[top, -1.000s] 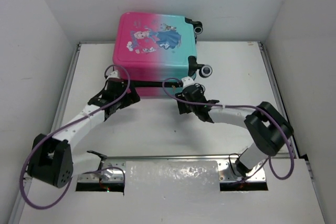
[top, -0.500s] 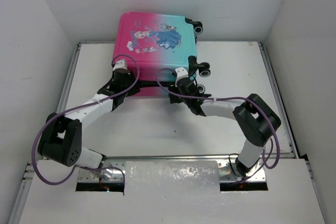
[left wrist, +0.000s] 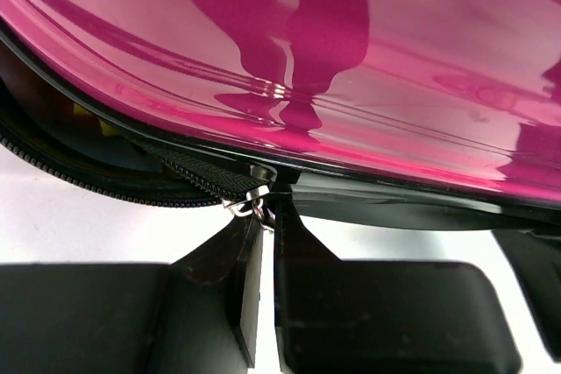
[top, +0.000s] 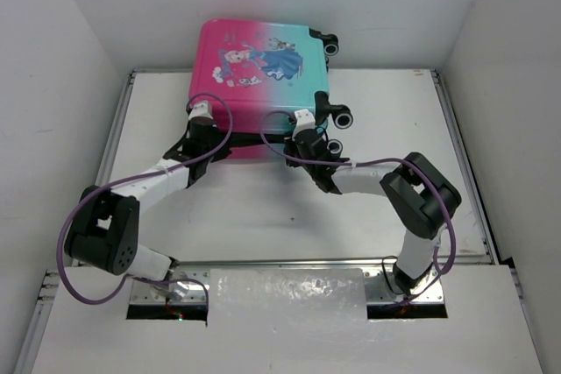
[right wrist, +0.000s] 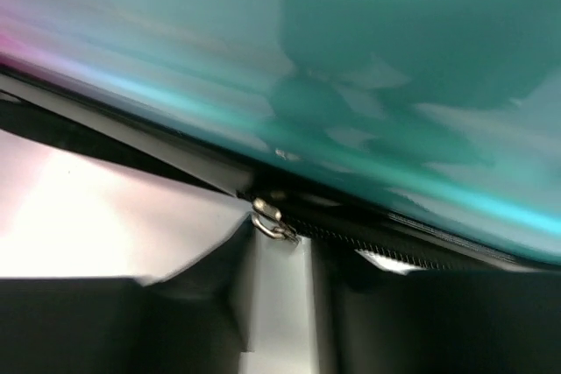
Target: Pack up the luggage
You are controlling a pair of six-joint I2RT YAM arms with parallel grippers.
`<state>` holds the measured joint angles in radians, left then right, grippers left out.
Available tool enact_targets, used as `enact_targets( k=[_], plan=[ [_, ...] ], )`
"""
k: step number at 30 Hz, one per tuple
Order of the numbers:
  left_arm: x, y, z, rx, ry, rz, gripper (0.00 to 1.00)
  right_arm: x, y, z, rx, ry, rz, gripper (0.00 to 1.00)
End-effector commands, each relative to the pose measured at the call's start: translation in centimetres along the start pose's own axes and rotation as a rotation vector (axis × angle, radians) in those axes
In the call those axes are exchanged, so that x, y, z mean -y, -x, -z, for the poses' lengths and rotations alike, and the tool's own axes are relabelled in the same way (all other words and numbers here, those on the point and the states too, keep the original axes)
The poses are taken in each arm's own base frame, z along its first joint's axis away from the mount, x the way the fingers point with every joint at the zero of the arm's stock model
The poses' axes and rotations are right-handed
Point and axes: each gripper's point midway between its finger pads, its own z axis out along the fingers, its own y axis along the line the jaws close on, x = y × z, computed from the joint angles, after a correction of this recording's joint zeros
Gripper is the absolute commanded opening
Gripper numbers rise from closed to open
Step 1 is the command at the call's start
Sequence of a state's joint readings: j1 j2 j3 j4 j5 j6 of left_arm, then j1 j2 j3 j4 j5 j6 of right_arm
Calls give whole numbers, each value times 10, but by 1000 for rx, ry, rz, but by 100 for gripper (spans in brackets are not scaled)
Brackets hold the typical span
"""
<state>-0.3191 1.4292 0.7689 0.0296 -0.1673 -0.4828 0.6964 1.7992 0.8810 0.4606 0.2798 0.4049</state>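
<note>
The luggage (top: pixel 259 63), a pink-to-teal hard-shell suitcase with a cartoon print, lies flat at the back of the table with its lid down. My left gripper (top: pixel 203 120) is at its pink front edge. In the left wrist view this gripper (left wrist: pixel 266 216) is shut on a silver zipper pull (left wrist: pixel 248 203), and the zip (left wrist: pixel 105 186) to its left gapes open. My right gripper (top: pixel 302 129) is at the teal front edge. In the blurred right wrist view its jaws (right wrist: pixel 279 247) stand apart, with another zipper pull (right wrist: pixel 272 221) at their tips.
Black wheels (top: pixel 344 116) stick out on the suitcase's right side. White walls close in the white table (top: pixel 263 208) on the left, back and right. Purple cables loop over both arms. A metal rail (top: pixel 289 262) runs along the near edge.
Both arms have reached forward to the suitcase's front edge. The left jaws have shut on the zipper pull. The right jaws have narrowed.
</note>
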Motion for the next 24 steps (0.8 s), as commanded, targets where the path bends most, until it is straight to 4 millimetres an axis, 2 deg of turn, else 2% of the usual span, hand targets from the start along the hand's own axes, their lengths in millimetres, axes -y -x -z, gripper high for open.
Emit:
enact_targets(
  k=[1,3,6,11,12,13,15,17,18,19,20,21,23,24],
  plan=[
    [-1,-8,-10,-9,-21,-33,0,-9,70,-7,252,23,-55,20],
    [0,-13,-13,-25,-28,-40,0,-10,79,-4,296,35,-77,13],
    [-3,-17,-16,-35,-14,-41,0,-3,80,0,317,-1,-97,0],
    [-10,-15,-18,-29,29,-22,0,53,64,12,314,-236,-124,0],
    [-10,-15,-20,-38,42,-21,0,72,53,16,300,-287,-120,0],
    [-12,-15,-21,-41,52,-17,0,78,51,19,299,-297,-117,0],
    [-15,-15,-22,-43,83,-10,0,105,47,30,305,-379,-96,0],
    [-20,-12,-24,-29,111,12,0,123,45,35,302,-417,-90,0],
    [-21,-11,-25,-21,121,19,0,141,42,37,298,-448,-103,0],
    [-22,-8,-26,-13,130,34,0,151,40,38,294,-463,-112,0],
    [-23,-7,-26,-12,133,42,0,152,42,35,299,-425,-122,0],
    [-25,-4,-27,-8,137,51,0,169,42,33,299,-440,-134,0],
    [-22,3,-28,4,132,62,0,175,51,25,316,-388,-131,0],
    [-24,4,-28,8,141,67,0,178,59,14,317,-339,-119,0]
  ],
)
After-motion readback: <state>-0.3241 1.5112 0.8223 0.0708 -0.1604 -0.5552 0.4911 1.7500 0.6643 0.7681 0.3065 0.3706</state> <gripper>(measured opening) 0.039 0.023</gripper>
